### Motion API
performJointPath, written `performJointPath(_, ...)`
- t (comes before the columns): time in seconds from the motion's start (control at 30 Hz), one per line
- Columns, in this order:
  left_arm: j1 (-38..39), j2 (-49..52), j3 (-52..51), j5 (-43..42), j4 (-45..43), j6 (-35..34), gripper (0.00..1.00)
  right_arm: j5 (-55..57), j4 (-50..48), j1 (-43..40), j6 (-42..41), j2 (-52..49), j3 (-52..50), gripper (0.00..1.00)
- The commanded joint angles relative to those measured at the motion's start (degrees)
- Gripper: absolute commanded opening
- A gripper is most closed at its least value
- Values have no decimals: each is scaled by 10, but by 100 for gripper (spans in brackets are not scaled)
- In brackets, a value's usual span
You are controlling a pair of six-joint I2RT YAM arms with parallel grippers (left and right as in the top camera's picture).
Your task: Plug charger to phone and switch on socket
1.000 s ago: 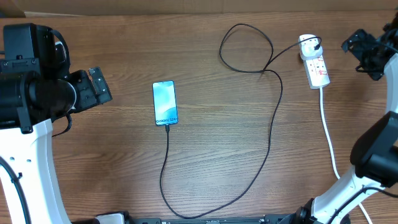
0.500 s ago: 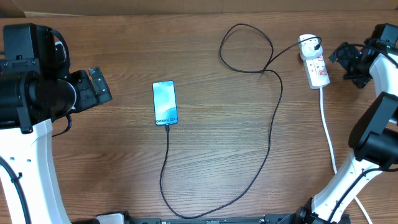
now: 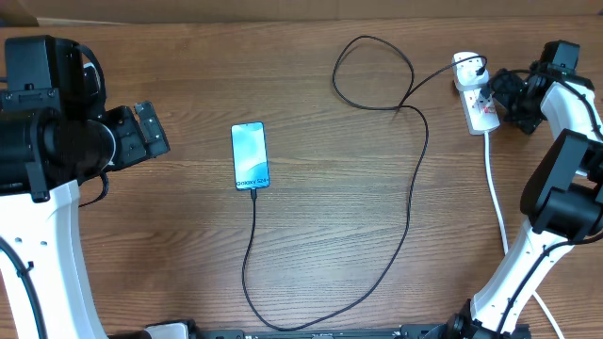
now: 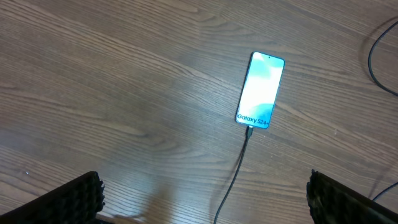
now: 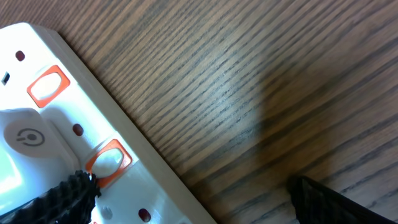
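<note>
The phone (image 3: 250, 155) lies screen up on the wooden table, lit, with the charger cable's tip in its near end; it also shows in the left wrist view (image 4: 261, 90). The thin black charger cable (image 3: 413, 179) loops across the table to its black plug in the white power strip (image 3: 477, 94) at the far right. My right gripper (image 3: 504, 102) is open, right at the strip's right edge; one finger rests over the strip by an orange-rimmed switch (image 5: 109, 163). My left gripper (image 3: 146, 132) is open and empty, left of the phone.
The strip's thick white cord (image 3: 499, 212) runs toward the near edge along the right side. The cable (image 4: 233, 180) passes between my left fingers in the left wrist view. A pale strip runs along the far table edge (image 3: 283, 8).
My right gripper has moved left, from beyond the strip's right side to right against the power strip. The left arm, phone and cable have not moved.
</note>
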State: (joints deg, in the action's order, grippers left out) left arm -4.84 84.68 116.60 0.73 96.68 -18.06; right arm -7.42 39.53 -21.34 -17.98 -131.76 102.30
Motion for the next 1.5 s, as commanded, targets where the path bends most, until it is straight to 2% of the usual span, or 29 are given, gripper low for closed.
performJointPath(0.0,0,4,-3,8,1,-2,100,-6,-11,4,0,-4,0,100)
performJointPath(0.33,0,4,-3,8,1,-2,99,18,-12,3,-46,-4,0,100)
performJointPath(0.9,0,4,-3,8,1,-2,100,44,-9,3,-61,-4,0,100)
performJointPath(1.47,0,4,-3,8,1,-2,100,28,-3,9,-26,-5,0,100)
